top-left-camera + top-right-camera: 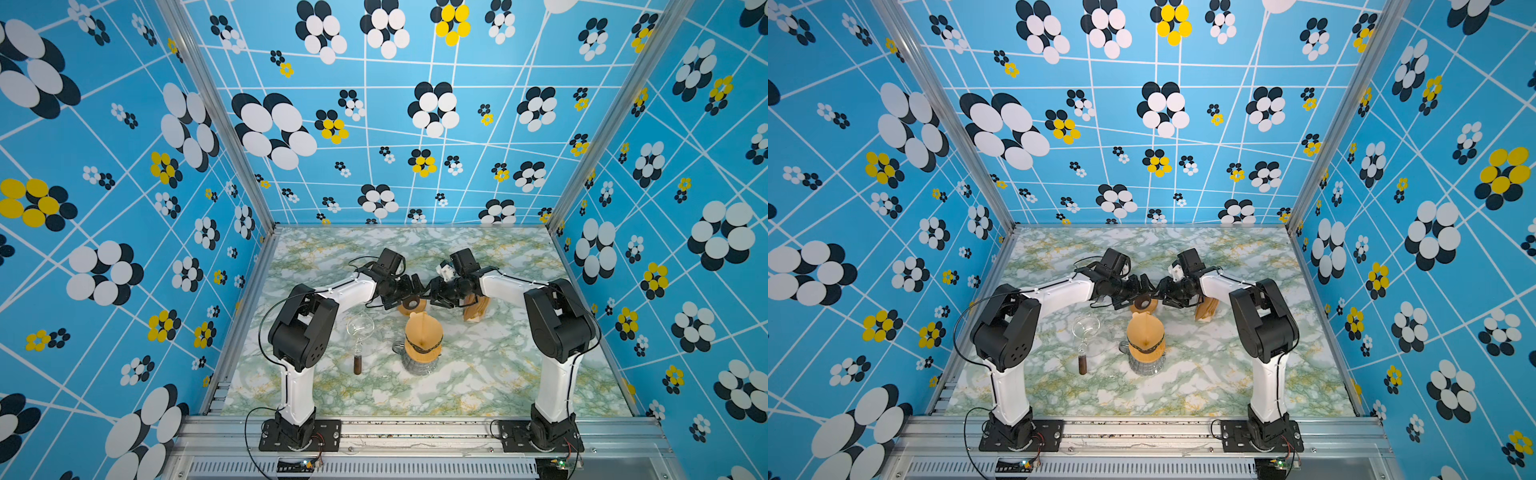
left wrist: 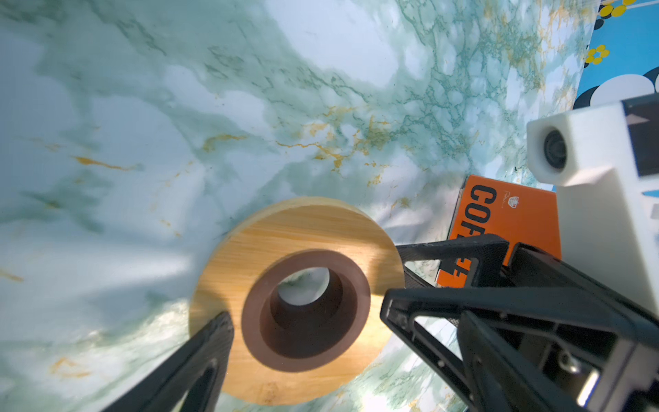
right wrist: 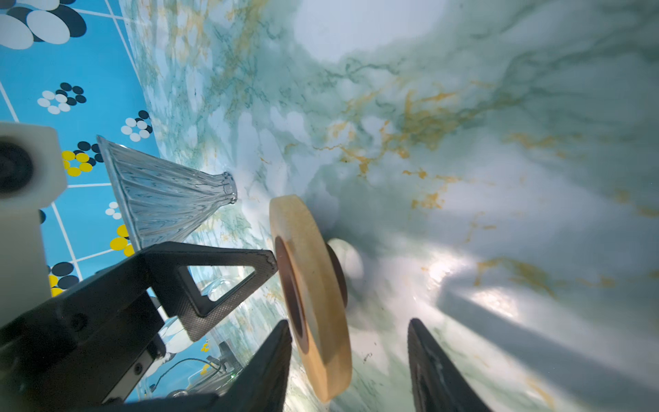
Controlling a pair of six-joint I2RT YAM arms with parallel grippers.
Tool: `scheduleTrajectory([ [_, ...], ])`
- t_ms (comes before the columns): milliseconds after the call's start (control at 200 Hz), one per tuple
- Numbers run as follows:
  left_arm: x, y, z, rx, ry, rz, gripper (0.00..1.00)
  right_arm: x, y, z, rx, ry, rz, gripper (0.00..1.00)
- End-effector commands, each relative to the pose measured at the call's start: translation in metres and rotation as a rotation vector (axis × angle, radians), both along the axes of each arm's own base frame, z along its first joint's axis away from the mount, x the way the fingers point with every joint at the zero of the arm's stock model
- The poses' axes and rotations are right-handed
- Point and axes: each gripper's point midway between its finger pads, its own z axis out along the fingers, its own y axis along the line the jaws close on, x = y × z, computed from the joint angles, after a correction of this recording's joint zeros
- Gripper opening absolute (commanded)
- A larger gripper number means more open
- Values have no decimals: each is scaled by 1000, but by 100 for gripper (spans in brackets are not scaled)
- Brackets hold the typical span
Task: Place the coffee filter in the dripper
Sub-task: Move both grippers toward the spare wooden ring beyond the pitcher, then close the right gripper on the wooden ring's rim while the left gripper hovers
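A tan paper coffee filter (image 1: pixel 423 334) (image 1: pixel 1145 332) sits in the mouth of a glass carafe, in front of both grippers. The clear ribbed glass dripper (image 1: pixel 360 327) (image 3: pixel 167 199), with a brown handle, rests on the table to the filter's left. My left gripper (image 1: pixel 415 289) (image 2: pixel 342 321) is wide open over a wooden ring (image 2: pixel 296 232) with a brown collar. My right gripper (image 1: pixel 435 293) (image 3: pixel 349 323) faces it, tip to tip. The ring (image 3: pixel 321 321) stands edge-on between its fingers, close to one and clear of the other.
An orange box lettered "COF" (image 2: pixel 506 217) stands by the right gripper; in both top views it shows as a tan pack (image 1: pixel 476 309) under the right arm. The glass carafe (image 1: pixel 417 365) stands mid-table. Patterned walls close three sides.
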Motion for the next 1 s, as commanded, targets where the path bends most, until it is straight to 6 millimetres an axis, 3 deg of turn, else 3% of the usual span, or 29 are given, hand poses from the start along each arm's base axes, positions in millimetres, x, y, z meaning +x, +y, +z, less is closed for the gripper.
scheduleTrajectory([
  [0, 2, -2, -14, -4, 26, 11, 99, -8, 16, 1, 65, 12, 53, 54],
  [440, 0, -2, -19, -5, 37, 12, 99, -13, 33, 1, 85, 18, 100, 41],
  [665, 1, -5, -14, -30, 36, 12, 99, -12, 36, 3, 85, 10, 98, 27],
  [865, 1, -8, -7, -59, 29, 15, 99, -10, 35, 15, 83, -16, 92, 15],
  [995, 3, -9, -1, -91, 21, 21, 99, -9, 34, 23, 80, -35, 88, 12],
])
